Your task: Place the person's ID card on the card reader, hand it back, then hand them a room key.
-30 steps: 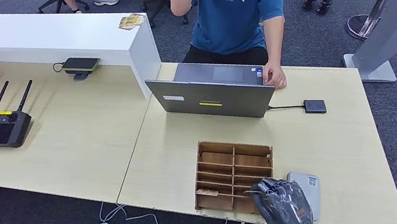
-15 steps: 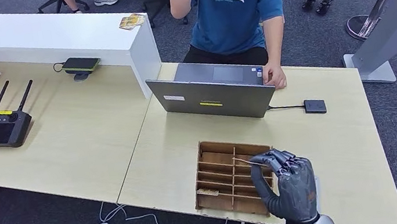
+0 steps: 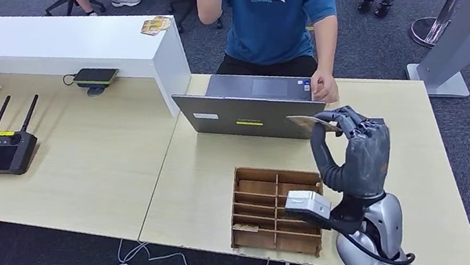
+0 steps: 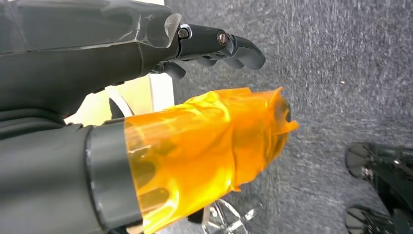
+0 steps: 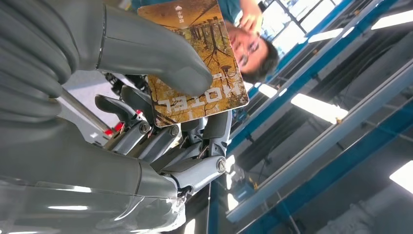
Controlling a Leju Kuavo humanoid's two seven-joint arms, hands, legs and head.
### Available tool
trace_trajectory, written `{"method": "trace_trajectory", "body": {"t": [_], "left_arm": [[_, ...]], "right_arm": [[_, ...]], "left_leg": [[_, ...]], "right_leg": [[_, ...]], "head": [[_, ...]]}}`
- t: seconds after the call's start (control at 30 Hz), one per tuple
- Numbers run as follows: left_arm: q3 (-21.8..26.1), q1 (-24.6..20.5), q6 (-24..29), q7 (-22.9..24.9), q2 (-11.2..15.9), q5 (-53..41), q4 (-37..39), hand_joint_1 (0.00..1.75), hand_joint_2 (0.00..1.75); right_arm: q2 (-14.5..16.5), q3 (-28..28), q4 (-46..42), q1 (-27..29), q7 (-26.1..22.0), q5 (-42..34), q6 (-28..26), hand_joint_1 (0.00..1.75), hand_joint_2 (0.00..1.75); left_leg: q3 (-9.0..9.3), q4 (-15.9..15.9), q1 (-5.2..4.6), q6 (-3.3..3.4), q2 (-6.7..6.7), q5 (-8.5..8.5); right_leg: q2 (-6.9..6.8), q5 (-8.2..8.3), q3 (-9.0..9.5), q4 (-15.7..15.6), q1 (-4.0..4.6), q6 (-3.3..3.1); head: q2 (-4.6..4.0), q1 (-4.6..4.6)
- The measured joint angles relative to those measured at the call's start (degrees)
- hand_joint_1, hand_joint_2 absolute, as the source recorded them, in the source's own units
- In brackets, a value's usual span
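We see the room key point(image 5: 195, 58), a card printed with autumn trees and the word HOTEL, right of center in the head view, pinched between thumb and fingers of our raised right hand point(image 3: 353, 150) above the desk point(image 3: 404, 171).

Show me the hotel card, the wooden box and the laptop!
hotel key card point(image 5: 195, 63): right wrist view, its printed face.
wooden card organizer point(image 3: 254, 192): head view, a divider.
laptop point(image 3: 244, 119): head view, lid's back.

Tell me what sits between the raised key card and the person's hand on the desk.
In the head view, only the far corner of the open laptop lies between the key card, pinched in the right hand, and the person's hand.
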Motion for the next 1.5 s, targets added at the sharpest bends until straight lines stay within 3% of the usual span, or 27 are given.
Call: {"method": "trace_trajectory", "body": {"t": [0.3, 0.5, 0.77, 0.93, 1.33, 1.4, 1.47, 1.5], "left_arm": [[-0.01, -0.91, 4.52, -1.73, 4.22, -6.03, 4.91, 0.00, 0.00], [-0.84, -1.55, 9.20, -1.87, 8.79, -7.36, 12.49, 0.00, 0.00], [-3.38, -2.30, 12.68, -1.46, 13.19, -7.37, 20.58, 0.00, 0.00], [-4.50, -2.51, 13.46, -1.29, 14.71, -7.37, 23.37, 0.00, 0.00], [-4.76, -2.61, 13.93, -1.27, 15.49, -7.37, 25.90, 0.00, 0.00], [-4.76, -2.62, 13.94, -1.26, 15.49, -7.37, 26.07, 0.00, 0.00], [-4.76, -2.62, 13.95, -1.24, 15.49, -7.37, 26.21, 0.00, 0.00], [-4.76, -2.62, 13.96, -1.23, 15.49, -7.37, 26.26, 0.00, 0.00]], "right_arm": [[0.63, -0.67, 10.54, -13.51, 6.18, 2.89, 0.00, 1.75, 1.75], [1.89, -1.81, 19.68, -22.12, 10.30, 12.16, -0.02, 1.74, 1.75], [2.55, -1.85, 32.23, -32.02, 20.09, 22.82, -0.04, 1.74, 1.75], [2.56, -1.83, 37.14, -35.23, 22.96, 26.02, -0.05, 1.74, 1.75], [3.08, -1.79, 41.72, -36.01, 23.66, 26.01, -0.07, 1.72, 1.75], [3.14, -1.79, 42.06, -36.01, 23.65, 25.83, -0.07, 1.34, 1.75], [3.23, -1.79, 42.38, -36.01, 23.54, 25.45, -0.07, 0.54, 1.75], [3.28, -1.79, 42.53, -36.01, 23.46, 25.23, -0.07, 0.29, 1.75]], "left_leg": [[-0.01, 0.00, 0.00, -0.07, 0.05, 0.09], [-0.01, 0.00, 0.01, -0.09, 0.05, 0.11], [-0.02, 0.01, 0.00, -0.10, 0.03, 0.12], [-0.02, 0.02, -0.01, -0.10, 0.03, 0.12], [-0.02, 0.02, -0.01, -0.10, 0.03, 0.11], [-0.02, 0.02, -0.01, -0.10, 0.03, 0.11], [-0.02, 0.02, -0.01, -0.10, 0.03, 0.11], [-0.02, 0.02, -0.01, -0.10, 0.03, 0.11]], "right_leg": [[0.09, 0.14, -0.06, 0.02, 0.00, 0.01], [0.09, 0.14, -0.06, 0.03, 0.00, 0.01], [0.08, 0.15, -0.05, 0.04, -0.01, 0.02], [0.08, 0.15, -0.06, 0.03, -0.01, 0.02], [0.08, 0.15, -0.06, 0.03, -0.01, 0.02], [0.08, 0.15, -0.06, 0.03, -0.01, 0.02], [0.08, 0.15, -0.06, 0.03, -0.01, 0.02], [0.08, 0.15, -0.06, 0.03, -0.01, 0.02]], "head": [[0.00, 0.01], [0.00, 0.01], [0.00, 0.01], [0.00, 0.02], [0.00, 0.02], [0.00, 0.02], [0.00, 0.02], [0.00, 0.02]]}}
